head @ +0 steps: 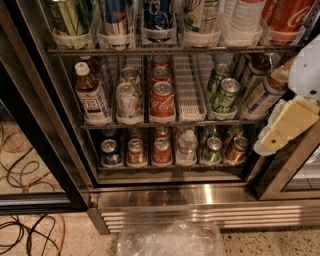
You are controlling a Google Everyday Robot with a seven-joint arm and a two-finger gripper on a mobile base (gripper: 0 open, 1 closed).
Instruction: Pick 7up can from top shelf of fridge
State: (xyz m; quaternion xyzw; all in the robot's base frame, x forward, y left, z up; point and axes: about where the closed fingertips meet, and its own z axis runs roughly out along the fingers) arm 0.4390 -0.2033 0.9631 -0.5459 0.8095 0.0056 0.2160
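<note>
Gripper (286,126) at right edge, state indiscernible; 7up can (200,14) in top shelf (175,50) cup holder (201,39)

Brushed stainless steel on the fridge (170,197) base, softly gleaming; matt black on the door frames. Grey metal wire for the top shelf (170,50), fronted with smooth white plastic cups. Glossy printed whitish-silver metal on the 7up can (200,15). Shiny red metal on the Coca-Cola can (162,102), bare silver lid. Clear plastic and paper label on the bottle (92,97) at left. Smooth matt cream and white plastic on the gripper (285,127), at the right edge. Crinkled clear plastic film (170,240) nearest, on speckled floor (260,242).
</note>
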